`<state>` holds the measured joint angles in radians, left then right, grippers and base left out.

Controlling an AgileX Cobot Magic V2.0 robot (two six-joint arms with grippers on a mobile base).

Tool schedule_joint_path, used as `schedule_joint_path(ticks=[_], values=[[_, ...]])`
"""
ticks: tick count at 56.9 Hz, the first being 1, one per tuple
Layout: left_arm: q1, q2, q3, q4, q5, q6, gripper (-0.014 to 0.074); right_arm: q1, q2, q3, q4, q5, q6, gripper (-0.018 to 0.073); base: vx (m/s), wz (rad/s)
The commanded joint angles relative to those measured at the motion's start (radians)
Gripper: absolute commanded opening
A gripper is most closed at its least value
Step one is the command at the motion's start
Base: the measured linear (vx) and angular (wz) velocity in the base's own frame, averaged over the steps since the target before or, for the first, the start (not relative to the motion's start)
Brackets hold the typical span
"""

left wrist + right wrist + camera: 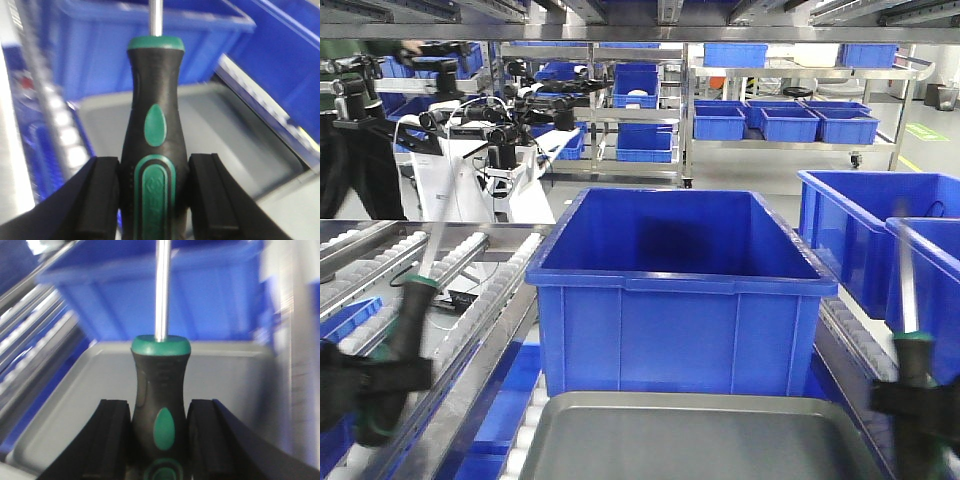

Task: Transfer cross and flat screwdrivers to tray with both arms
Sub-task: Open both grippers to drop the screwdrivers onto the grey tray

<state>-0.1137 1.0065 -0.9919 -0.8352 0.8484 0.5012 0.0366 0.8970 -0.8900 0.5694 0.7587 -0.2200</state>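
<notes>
My left gripper (365, 385) is shut on a black and green screwdriver (408, 310) at the lower left, shaft pointing up; in the left wrist view the handle (155, 145) sits between both pads (100, 200). My right gripper (915, 405) is shut on a second black and green screwdriver (912, 345) at the lower right, shaft up; the right wrist view shows its handle (161, 390) between the pads (205, 440). The grey tray (700, 440) lies at the bottom centre, between the two grippers. The tips are too blurred, so I cannot tell cross from flat.
A large blue bin (680, 290) stands just behind the tray. More blue bins (880, 230) stand at the right. Roller conveyor rails (470, 270) run along the left. Shelving with blue bins (780, 120) and another robot (490, 150) are in the background.
</notes>
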Motion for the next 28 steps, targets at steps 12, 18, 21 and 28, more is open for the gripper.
schedule_joint_path(ticks=[12, 18, 21, 28], values=[[-0.226, 0.109, 0.05, -0.152, -0.165, 0.004, -0.0001, 0.079, 0.126, -0.028, 0.12, -0.061, -0.076, -0.0008, 0.0, 0.0], [-0.287, 0.163, 0.064, -0.163, -0.223, 0.005, -0.0001, 0.113, 0.167, -0.028, 0.126, -0.075, -0.072, -0.0008, 0.0, 0.0], [-0.307, 0.195, 0.064, -0.167, -0.252, 0.005, -0.0001, 0.122, 0.19, -0.028, 0.134, -0.076, -0.072, -0.0008, 0.0, 0.0], [-0.327, 0.275, 0.064, -0.208, -0.3, 0.005, -0.0001, 0.133, 0.244, -0.028, 0.164, -0.099, -0.081, -0.0008, 0.0, 0.0]])
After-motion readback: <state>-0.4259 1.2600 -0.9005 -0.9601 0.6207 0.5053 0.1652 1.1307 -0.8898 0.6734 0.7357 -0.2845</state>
